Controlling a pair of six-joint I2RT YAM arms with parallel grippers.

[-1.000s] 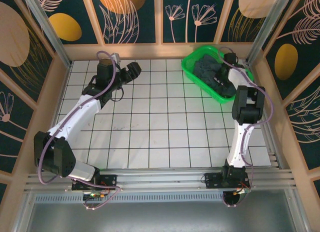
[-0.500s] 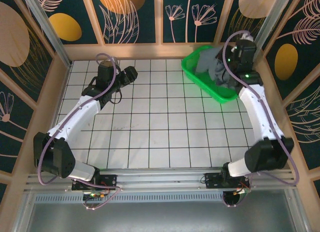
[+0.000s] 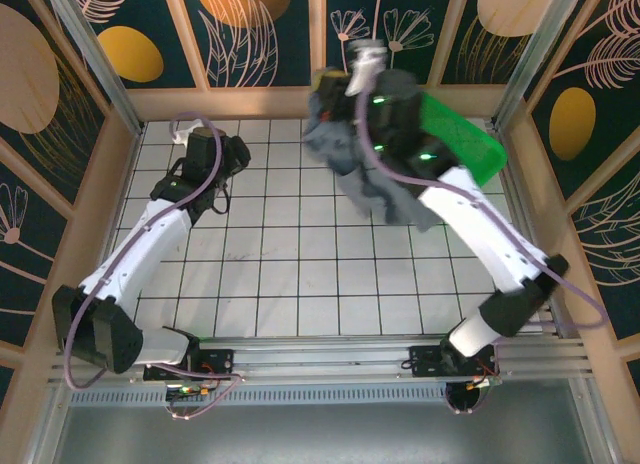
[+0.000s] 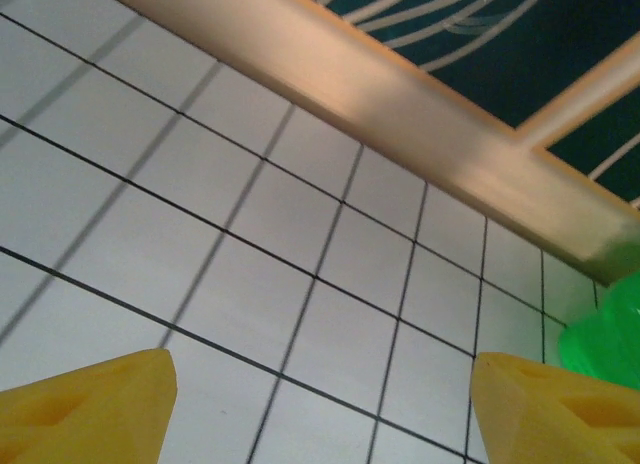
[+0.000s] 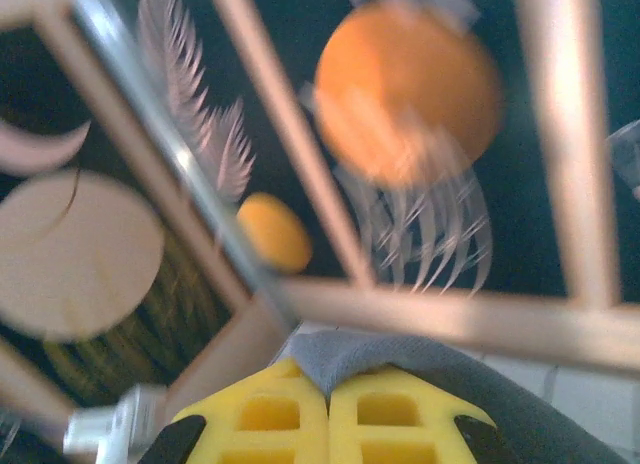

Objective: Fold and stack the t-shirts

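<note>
The t-shirt is soft, matt, wrinkled grey cloth. At two o'clock the basket is glossy green plastic. The table looks smooth and white. The left tool and right tool have matt yellow plastic fingers.

A bright green plastic mesh basket sits at the far right corner of the white, black-gridded bench (the basket's edge glows green in the left wrist view). Dark teal wall panels with orange ovals and pale feather drawings, framed in light wood, enclose the bench.

bright even light; right wrist view motion-blurred.
</note>
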